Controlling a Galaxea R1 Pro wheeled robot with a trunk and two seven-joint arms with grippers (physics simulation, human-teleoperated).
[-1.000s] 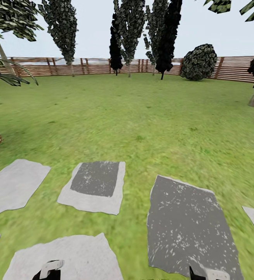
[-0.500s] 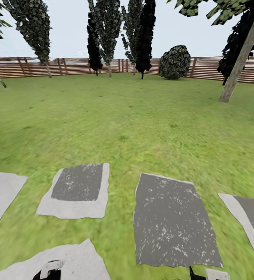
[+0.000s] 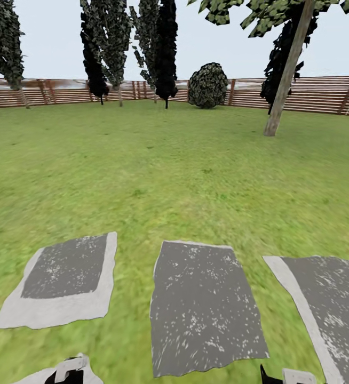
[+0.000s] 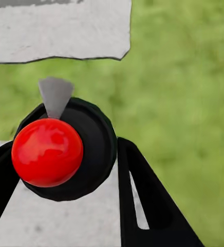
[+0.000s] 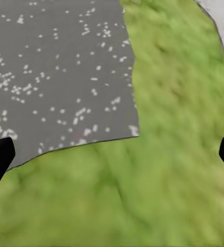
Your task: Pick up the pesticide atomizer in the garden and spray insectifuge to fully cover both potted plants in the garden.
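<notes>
The pesticide atomizer (image 4: 48,152), a black round body with a glossy red knob and a grey nozzle tip, sits between the black fingers of my left gripper (image 4: 66,146), which is shut on it above a pale slab. At the head view's lower edge a bit of the left gripper (image 3: 68,373) and of the right gripper (image 3: 284,376) peeks in. My right gripper (image 5: 112,154) is open and empty over grass beside a dark slab. The garden lawn (image 3: 196,160) spreads ahead. The potted plants are out of view.
Grey stone slabs lie in the grass just ahead: one at the left (image 3: 62,277), one in the middle (image 3: 201,304), one at the right (image 3: 329,304). A leaning tree trunk (image 3: 284,80), a round bush (image 3: 208,85) and dark trees stand before the slatted fence (image 3: 313,93).
The whole head view has swung to the right: slabs, trees and bush slid leftward in the picture, and the leaning trunk came further in. Both grippers keep their places at the picture's bottom.
</notes>
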